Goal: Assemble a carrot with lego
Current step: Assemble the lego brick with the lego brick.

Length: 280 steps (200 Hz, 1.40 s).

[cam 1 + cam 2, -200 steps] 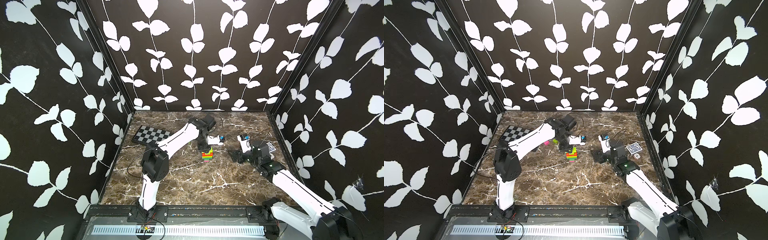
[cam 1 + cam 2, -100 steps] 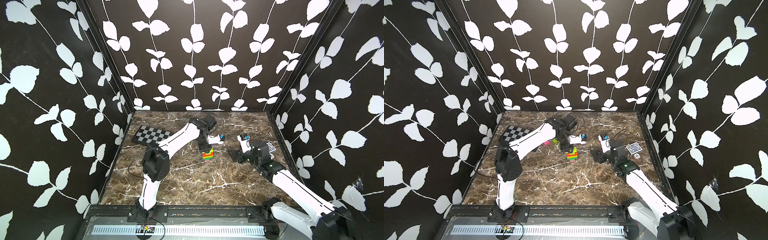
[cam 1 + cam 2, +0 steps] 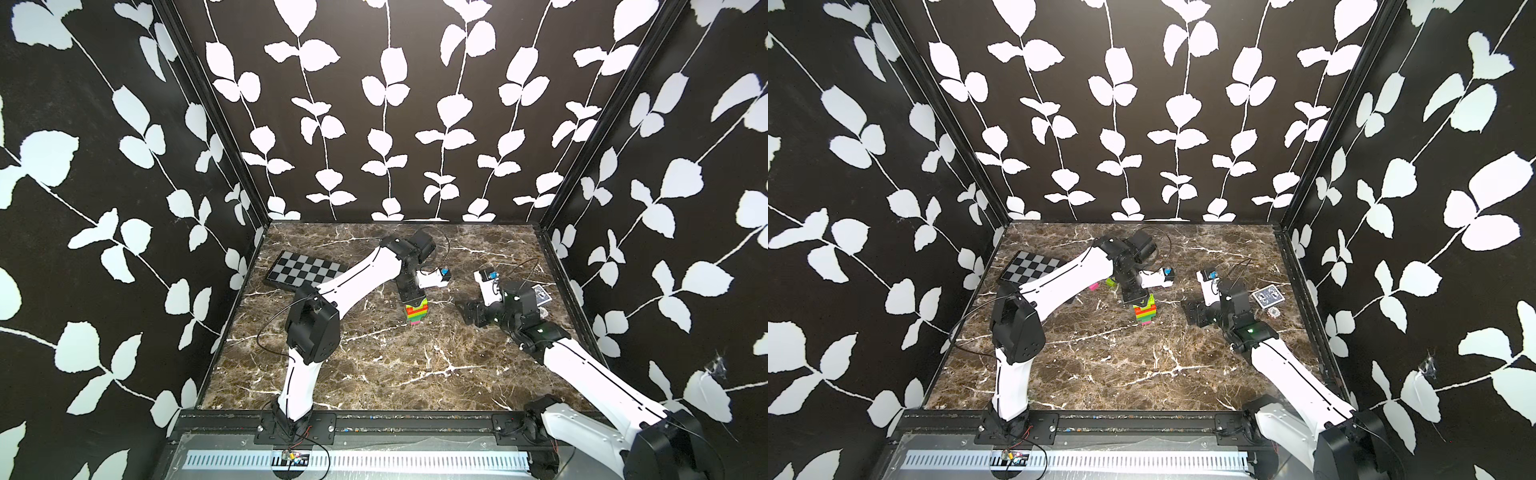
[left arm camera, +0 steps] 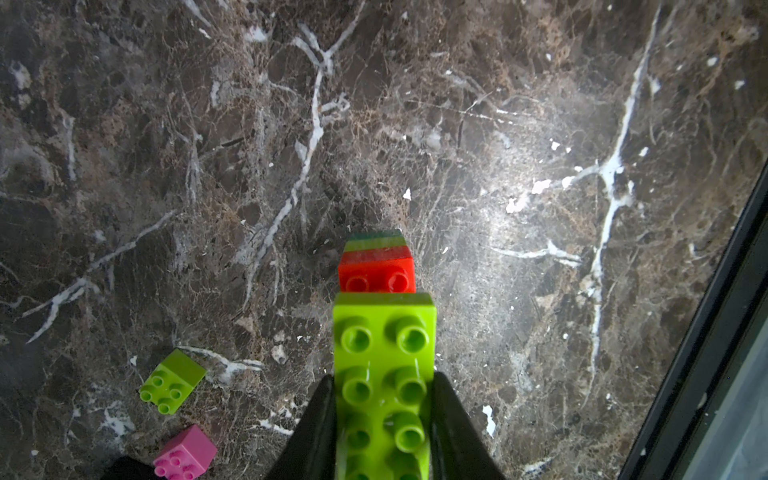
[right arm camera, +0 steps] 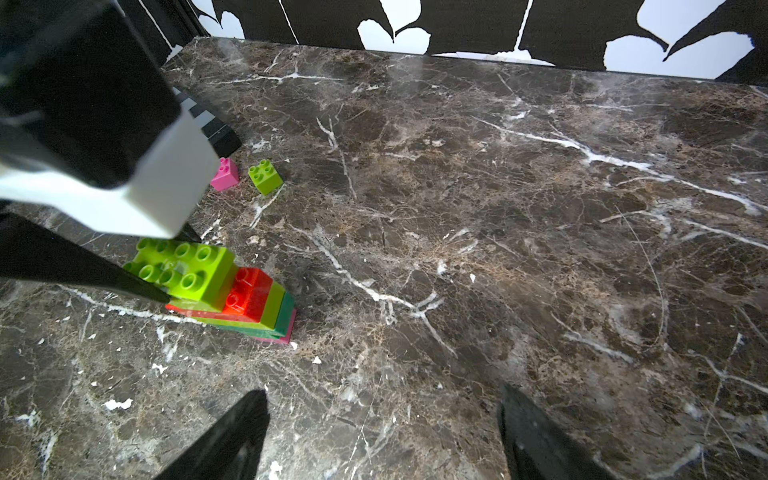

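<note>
At the far left of the marble table (image 3: 395,374) lies a checkered board (image 3: 305,270), flat, with the left arm reaching over its near corner. Just past that corner two loose bricks sit side by side but apart, studs up: a pink brick (image 5: 224,173) and a small lime brick (image 5: 265,176), both also seen in a top view (image 3: 1093,286) (image 3: 1111,281).

Near the middle of the table stands the carrot (image 3: 417,315) (image 3: 1145,312), a short stepped stack with a pink layer at the bottom, then dark green, lime and red-orange, only the red-orange layer's end sticking out a little beyond the brick above. On top of the red layer lies a long lime brick (image 4: 384,357), two studs wide.

The left gripper (image 4: 384,399) is clamped on this long lime brick, one black finger pressed to each long side.

Further right, the right gripper (image 5: 382,392) hangs low over bare marble, well apart from the carrot, its jaws spread wide with nothing between them. Beyond it, near the right wall, lies a box of cards (image 3: 1268,297).
</note>
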Each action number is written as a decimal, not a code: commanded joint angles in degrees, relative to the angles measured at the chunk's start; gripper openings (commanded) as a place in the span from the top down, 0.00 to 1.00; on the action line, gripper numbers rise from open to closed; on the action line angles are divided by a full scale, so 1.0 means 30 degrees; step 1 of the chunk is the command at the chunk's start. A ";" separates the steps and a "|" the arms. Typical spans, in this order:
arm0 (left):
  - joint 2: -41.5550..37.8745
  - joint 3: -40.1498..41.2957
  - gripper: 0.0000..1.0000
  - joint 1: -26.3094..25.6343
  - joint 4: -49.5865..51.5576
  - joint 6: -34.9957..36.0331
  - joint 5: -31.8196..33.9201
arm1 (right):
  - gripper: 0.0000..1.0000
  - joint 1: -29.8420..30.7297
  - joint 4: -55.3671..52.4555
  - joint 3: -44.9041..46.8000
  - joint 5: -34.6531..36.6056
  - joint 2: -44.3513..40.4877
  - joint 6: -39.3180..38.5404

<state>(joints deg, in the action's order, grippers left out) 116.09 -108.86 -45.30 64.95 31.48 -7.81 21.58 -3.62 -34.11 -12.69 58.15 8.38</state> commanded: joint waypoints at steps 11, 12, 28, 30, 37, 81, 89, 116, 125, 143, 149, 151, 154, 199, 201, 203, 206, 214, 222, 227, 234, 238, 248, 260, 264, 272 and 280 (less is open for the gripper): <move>0.0590 -0.0069 0.76 -0.0111 0.0441 -0.1183 0.0596 | 0.14 -0.0021 0.0767 0.0480 -0.0133 0.0071 0.0107; 0.0590 -0.0070 0.76 -0.0108 0.0441 -0.1210 0.0604 | 0.14 -0.0019 0.0767 0.0475 -0.0120 0.0071 0.0106; 0.0637 -0.0042 0.76 -0.0147 0.0526 -0.1670 0.0711 | 0.14 -0.0019 0.0764 0.0500 -0.0115 0.0070 0.0108; 0.0645 -0.0027 0.76 -0.0153 0.0542 -0.1712 0.0725 | 0.14 -0.0017 0.0795 0.0500 -0.0116 0.0070 0.0107; 0.0648 -0.0002 0.76 -0.0140 0.0590 -0.1883 0.0714 | 0.14 -0.0026 0.0763 0.0522 -0.0115 0.0084 0.0104; 0.0392 -0.0034 0.76 -0.0164 0.0598 -0.2720 0.0904 | 0.14 -0.0017 0.0724 0.0500 -0.0143 0.0070 0.0107; 0.0359 -0.0148 0.76 -0.0164 0.0665 -0.2969 0.1011 | 0.14 -0.0022 0.0737 0.0500 -0.0140 0.0043 0.0126; 0.0201 -0.0561 0.76 -0.0202 0.0965 -0.3779 0.1105 | 0.13 -0.0017 0.0708 0.0473 -0.0136 0.0011 0.0135; 0.0071 -0.0532 0.76 -0.0221 0.0918 -0.3912 0.1222 | 0.14 -0.0017 0.0722 0.0463 -0.0136 0.0004 0.0152; -0.0157 -0.0513 0.76 -0.0225 0.0851 -0.4163 0.1177 | 0.14 -0.0024 0.0716 0.0479 -0.0168 0.0068 0.0136; -0.0215 -0.0477 0.76 -0.0261 0.0793 -0.4196 0.1141 | 0.13 -0.0017 0.0732 0.0493 -0.0166 0.0070 0.0150; -0.0212 -0.0495 0.76 -0.0262 0.0807 -0.4218 0.1140 | 0.14 -0.0017 0.0736 0.0491 -0.0165 0.0070 0.0139; -0.0196 -0.0472 0.76 -0.0253 0.0812 -0.4239 0.1154 | 0.14 -0.0017 0.0737 0.0473 -0.0176 0.0070 0.0158; 0.0190 -0.0372 0.76 -0.0630 0.0699 -0.4732 0.1334 | 0.14 -0.0021 0.0898 0.0588 -0.0196 0.0187 0.0224; 0.0218 -0.0366 0.76 -0.0647 0.0681 -0.4755 0.1327 | 0.14 -0.0018 0.0924 0.0603 -0.0195 0.0187 0.0224; 0.0233 -0.0365 0.76 -0.0673 0.0676 -0.4797 0.1333 | 0.14 -0.0017 0.0916 0.0614 -0.0209 0.0209 0.0231; 0.0278 -0.0357 0.76 -0.0726 0.0704 -0.4850 0.1384 | 0.14 -0.0017 0.0913 0.0621 -0.0196 0.0215 0.0224; 0.0347 -0.0318 0.76 -0.0874 0.0789 -0.4968 0.1564 | 0.14 -0.0017 0.0917 0.0642 -0.0195 0.0215 0.0224; 0.0412 -0.0227 0.75 -0.0951 0.0785 -0.5162 0.1868 | 0.13 -0.0017 0.0889 0.0632 -0.0178 0.0216 0.0216; 0.0442 -0.0154 0.75 -0.0983 0.0764 -0.5281 0.1965 | 0.14 -0.0028 0.0887 0.0671 -0.0167 0.0191 0.0195; 0.0470 -0.0018 0.76 -0.1013 0.0705 -0.5418 0.1989 | 0.14 -0.0017 0.0884 0.0669 -0.0151 0.0187 0.0194; 0.0472 0.0035 0.75 -0.1014 0.0684 -0.5476 0.1997 | 0.14 -0.0017 0.0884 0.0707 -0.0139 0.0165 0.0200; 0.0501 0.0201 0.75 -0.1043 0.0628 -0.5677 0.2191 | 0.14 -0.0019 0.0913 0.0709 -0.0108 0.0158 0.0165; 0.0513 0.0306 0.75 -0.1072 0.0628 -0.5849 0.2390 | 0.14 -0.0017 0.0940 0.0742 -0.0135 0.0187 0.0222; 0.0489 0.0331 0.75 -0.1100 0.0643 -0.5891 0.2428 | 0.14 -0.0017 0.0942 0.0759 -0.0136 0.0187 0.0231; 0.0423 0.0386 0.75 -0.1116 0.0557 -0.5989 0.2523 | 0.14 -0.0017 0.0942 0.0786 -0.0169 0.0187 0.0252; 0.0316 0.0406 0.75 -0.1105 0.0464 -0.6027 0.2543 | 0.14 -0.0017 0.0970 0.0808 -0.0196 0.0187 0.0253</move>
<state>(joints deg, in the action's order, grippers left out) 116.36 -109.67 -48.38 65.43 15.27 -1.89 21.58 -3.18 -33.28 -12.75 58.57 8.62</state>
